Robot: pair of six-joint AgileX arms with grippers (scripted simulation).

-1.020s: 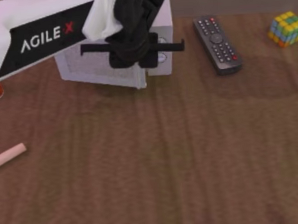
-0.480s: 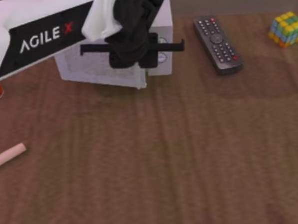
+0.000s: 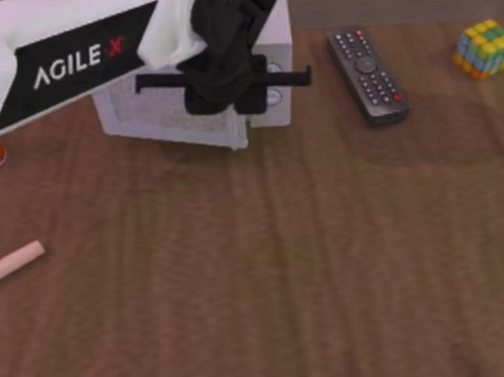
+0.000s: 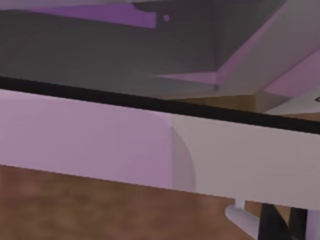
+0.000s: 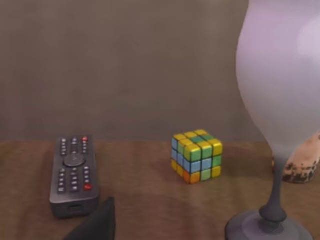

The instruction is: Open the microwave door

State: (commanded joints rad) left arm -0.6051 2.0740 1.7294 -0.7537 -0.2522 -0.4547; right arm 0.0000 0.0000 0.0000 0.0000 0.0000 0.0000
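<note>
A brown wood-grain worktop (image 3: 324,278) fills the top view. Behind its far edge stands a plain, dull grey-brown wall (image 5: 125,65), evenly lit.

The left arm (image 3: 68,63) is a broad white link with a black panel along its side, lettered AGILE in white with an X in red. A white shell joins it to a bulky black wrist block. From that block a thin black crossbar (image 3: 221,79) sticks out to both sides. The left claw (image 3: 226,101) is black too.
</note>
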